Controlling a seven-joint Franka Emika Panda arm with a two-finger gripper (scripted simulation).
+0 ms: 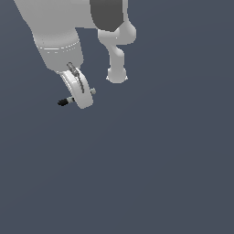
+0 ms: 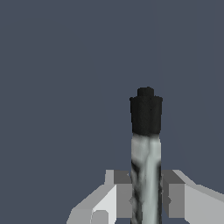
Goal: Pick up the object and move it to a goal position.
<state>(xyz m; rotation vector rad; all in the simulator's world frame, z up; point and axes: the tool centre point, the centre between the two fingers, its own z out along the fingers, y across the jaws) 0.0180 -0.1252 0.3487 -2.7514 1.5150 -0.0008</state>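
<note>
Where gripper (image 2: 146, 199) pinches it, thin grey stick (image 2: 146, 175), black tip

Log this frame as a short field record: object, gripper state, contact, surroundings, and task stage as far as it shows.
object: pen-like stick, light grey body with a black end
gripper: gripper shut on the stick, one finger on each side of the grey body
contact: the fingers touch the body; the black end sticks out past them
exterior view: the black end pokes out toward that view's left of the gripper
surroundings: plain dark blue-grey background
goal marker: none visible
task stage: the stick is grasped; whether it is lifted off a surface cannot be told
</note>
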